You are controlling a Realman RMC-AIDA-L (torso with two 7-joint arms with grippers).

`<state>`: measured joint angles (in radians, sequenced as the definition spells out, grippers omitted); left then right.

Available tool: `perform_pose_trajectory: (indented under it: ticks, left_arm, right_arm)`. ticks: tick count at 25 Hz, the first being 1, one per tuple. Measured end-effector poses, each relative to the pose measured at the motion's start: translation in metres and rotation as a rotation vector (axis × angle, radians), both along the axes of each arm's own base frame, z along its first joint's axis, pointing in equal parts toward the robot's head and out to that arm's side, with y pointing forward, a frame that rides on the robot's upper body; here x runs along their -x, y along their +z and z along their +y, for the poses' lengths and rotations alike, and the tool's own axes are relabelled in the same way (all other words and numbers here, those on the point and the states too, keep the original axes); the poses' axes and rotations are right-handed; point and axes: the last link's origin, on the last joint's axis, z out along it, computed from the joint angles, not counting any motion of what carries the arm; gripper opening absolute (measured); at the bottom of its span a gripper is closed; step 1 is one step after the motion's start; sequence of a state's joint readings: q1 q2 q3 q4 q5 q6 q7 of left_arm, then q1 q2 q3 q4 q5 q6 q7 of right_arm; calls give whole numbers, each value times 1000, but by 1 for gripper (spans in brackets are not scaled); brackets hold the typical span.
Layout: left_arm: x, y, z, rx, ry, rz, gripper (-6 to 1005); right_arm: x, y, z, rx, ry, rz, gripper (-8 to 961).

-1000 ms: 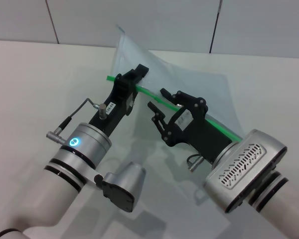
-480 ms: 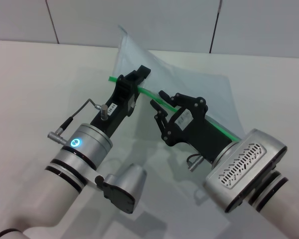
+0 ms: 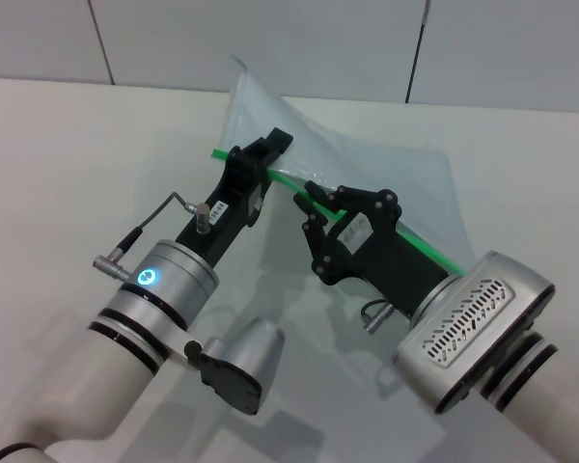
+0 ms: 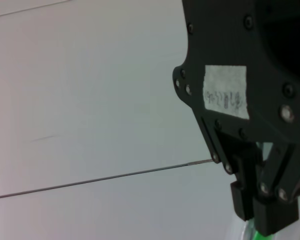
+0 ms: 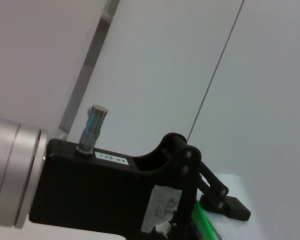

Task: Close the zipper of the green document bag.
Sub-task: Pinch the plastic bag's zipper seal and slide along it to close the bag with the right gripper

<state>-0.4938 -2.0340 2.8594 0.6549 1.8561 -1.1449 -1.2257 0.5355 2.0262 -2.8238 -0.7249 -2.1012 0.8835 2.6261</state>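
Note:
The green document bag [image 3: 367, 164] is a translucent pale pouch held up off the white table, its far corner raised. Its zipper [image 3: 434, 253] is a bright green strip running diagonally along the near edge. My left gripper [image 3: 262, 159] is shut on the green edge near its left end; the left wrist view shows my right gripper's fingers closing over a bit of green zipper [image 4: 260, 235]. My right gripper [image 3: 310, 203] sits just right of it, with its fingers drawn together around the strip. The right wrist view shows the left gripper [image 5: 225, 209] and the zipper [image 5: 202, 220]. No slider tab is visible.
The white table [image 3: 68, 154] extends to both sides of the bag. A grey panelled wall [image 3: 270, 39] stands behind it. My two arms crowd the near middle of the table.
The right gripper's fingers, spread apart a second ago, have drawn together around the green strip. The left gripper keeps its hold in place.

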Motion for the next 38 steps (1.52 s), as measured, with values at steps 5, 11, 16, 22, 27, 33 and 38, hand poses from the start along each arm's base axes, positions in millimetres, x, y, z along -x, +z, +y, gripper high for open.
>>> perform_pose_trajectory:
  ticks: [5, 11, 16, 22, 27, 33, 38]
  left_arm:
    - [0, 0, 0, 1, 1, 1, 97]
    - [0, 0, 0, 2, 1, 0, 98]
    - [0, 0, 0, 4, -1, -1, 99]
    - [0, 0, 0, 5, 0, -8, 99]
    - [-1, 0, 0, 8, 1, -14, 100]
    - [0, 0, 0, 9, 3, -15, 100]
    - [0, -1, -1, 10, 4, -14, 101]
  right_arm:
    - [0, 0, 0, 0, -1, 1, 118]
    - [0, 0, 0, -1, -3, 0, 83]
    - [-1, 0, -1, -2, -5, 1, 81]
    - [-3, 1, -1, -6, -11, 1, 79]
    - [-8, 2, -2, -11, -25, -1, 79]
    - [-13, 5, 0, -28, -52, 4, 80]
    - [-17, 6, 0, -34, -61, -2, 80]
